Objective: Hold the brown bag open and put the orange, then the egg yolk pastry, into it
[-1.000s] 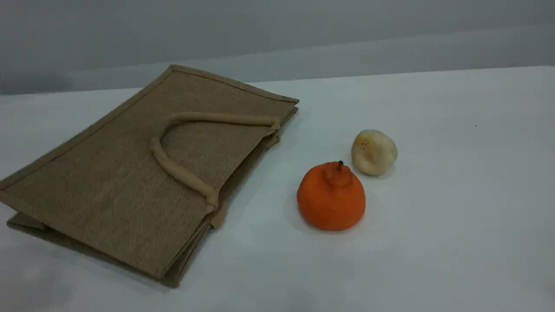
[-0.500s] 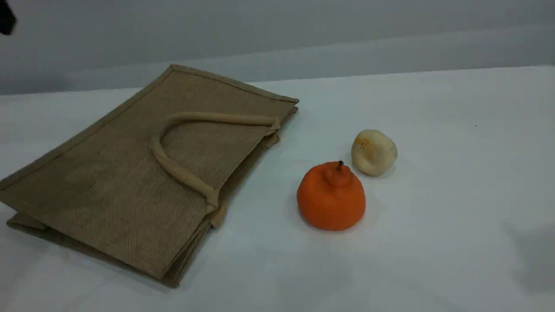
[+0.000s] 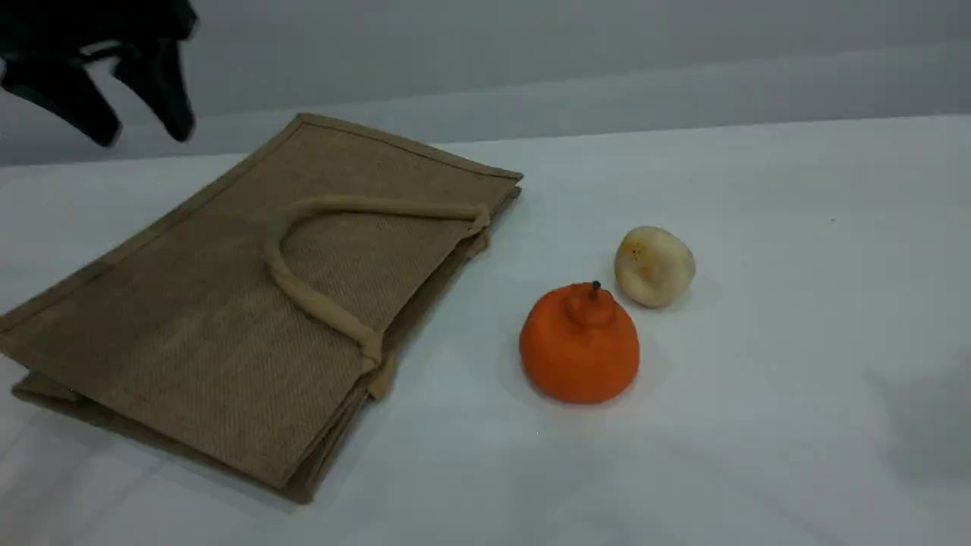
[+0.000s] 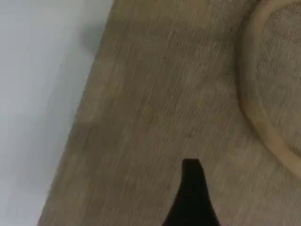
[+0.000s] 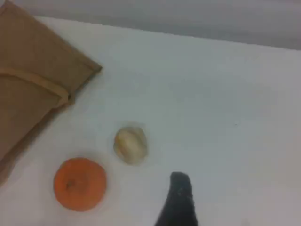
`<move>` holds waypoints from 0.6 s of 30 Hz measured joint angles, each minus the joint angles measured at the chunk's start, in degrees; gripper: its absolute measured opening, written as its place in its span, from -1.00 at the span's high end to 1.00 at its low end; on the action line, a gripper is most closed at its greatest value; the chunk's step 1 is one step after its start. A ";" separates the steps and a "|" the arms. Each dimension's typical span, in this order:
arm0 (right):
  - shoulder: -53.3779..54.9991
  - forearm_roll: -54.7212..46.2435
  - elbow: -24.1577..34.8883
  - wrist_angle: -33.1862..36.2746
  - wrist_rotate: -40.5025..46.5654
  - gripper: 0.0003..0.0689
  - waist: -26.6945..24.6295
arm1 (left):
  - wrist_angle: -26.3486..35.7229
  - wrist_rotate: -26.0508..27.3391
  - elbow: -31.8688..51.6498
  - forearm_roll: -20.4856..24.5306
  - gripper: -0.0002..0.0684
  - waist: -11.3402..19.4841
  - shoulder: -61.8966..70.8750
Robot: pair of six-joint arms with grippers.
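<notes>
Left gripper (image 3: 144, 130) – both dark fingers are visible in the scene view, spread apart with nothing between them. It hangs in the air at the top left, above the far left part of the brown bag (image 3: 227, 318). In the left wrist view its one visible fingertip (image 4: 190, 181) shows over woven jute, with the table's pale surface to the left of the bag's edge and a curve of the beige handle (image 4: 251, 113) to the right.

Right gripper (image 5: 178, 195) – outside the scene view, and only one fingertip shows in its own camera. Jaws apart, nothing gripped. It hovers over bare table (image 3: 796, 227), near the egg yolk pastry (image 5: 130, 145).

The brown bag lies flat and closed on the left half of the table, with its mouth edge facing the foods and the upper handle loop folded back onto the top panel.

The orange (image 3: 579, 349) sits on the table right of the bag, stem up. The egg yolk pastry sits just beside it, further back and to the right – a narrow gap shows between them in the right wrist view.
</notes>
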 joint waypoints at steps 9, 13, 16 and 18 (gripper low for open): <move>0.00 0.00 0.00 -0.10 0.00 -0.54 0.00 | 0.51 -1.54 -7.58 0.18 -0.44 -1.69 9.25; 0.00 0.00 0.00 -0.22 0.00 -0.54 0.00 | 0.00 -1.54 -9.37 0.13 -0.44 -2.40 12.27; 0.00 0.00 0.00 -0.45 0.00 -0.54 0.00 | -1.22 -1.54 -9.90 0.18 -0.44 -2.95 14.32; 0.00 0.00 0.00 -0.45 0.00 -0.54 0.00 | -1.59 -1.54 -10.17 0.30 -0.44 -3.35 15.48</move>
